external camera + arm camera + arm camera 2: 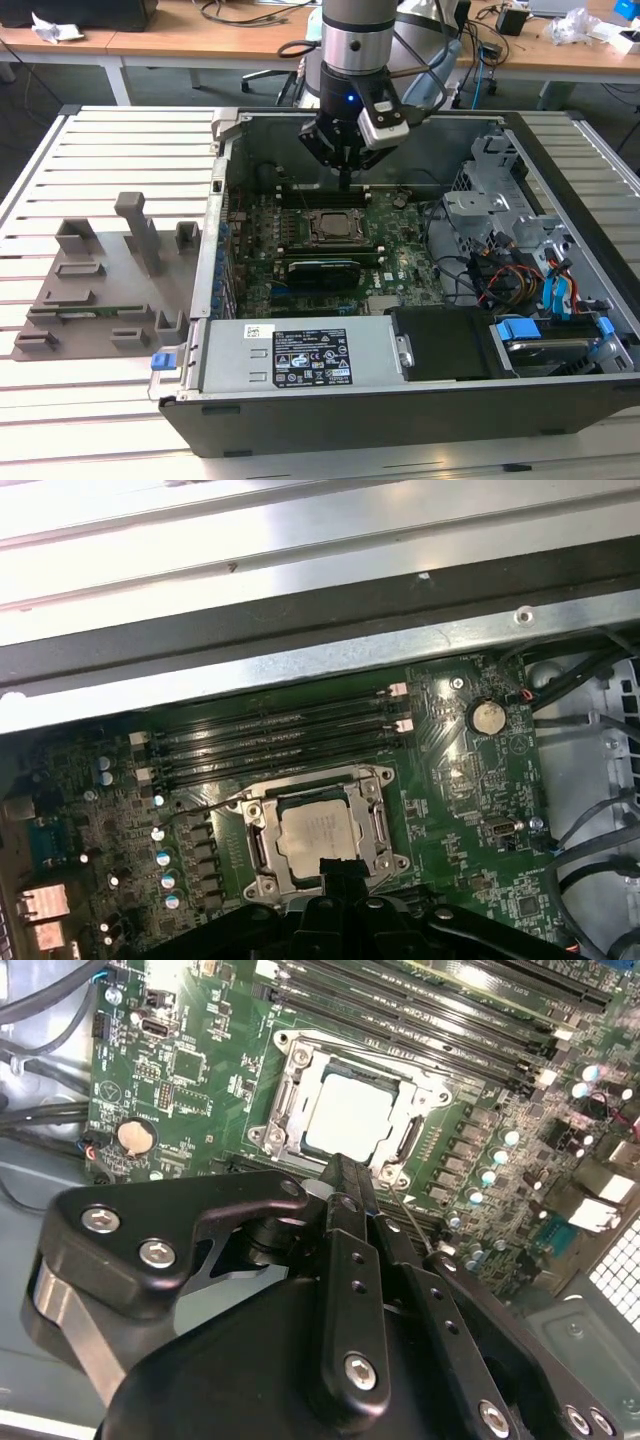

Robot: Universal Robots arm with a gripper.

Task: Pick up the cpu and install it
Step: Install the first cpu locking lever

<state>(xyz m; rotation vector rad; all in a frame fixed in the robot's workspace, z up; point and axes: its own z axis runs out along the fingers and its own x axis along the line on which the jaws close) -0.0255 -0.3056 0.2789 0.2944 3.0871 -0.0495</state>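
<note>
The cpu point(333, 226) lies flat in the dark metal socket frame point(312, 215) on the green motherboard point(400, 262), inside the open computer case. Its silvery top shows in both wrist views point(350, 1112) point(320, 835). My gripper point(346, 184) hangs just above the board at the far edge of the socket. Its two thin black fingers point(345, 1185) are pressed together with nothing between them. In the first wrist view the gripper's tip point(338, 868) overlaps the socket's rim beside the cpu.
Memory slots point(270, 742) run along one side of the socket, and a long black card point(320, 268) along the other. The case walls point(215, 240), power supply point(300, 355), drive cage point(500, 205) and cables point(500, 275) surround the board. A grey fixture point(110, 280) sits on the slatted table at the exterior view's left.
</note>
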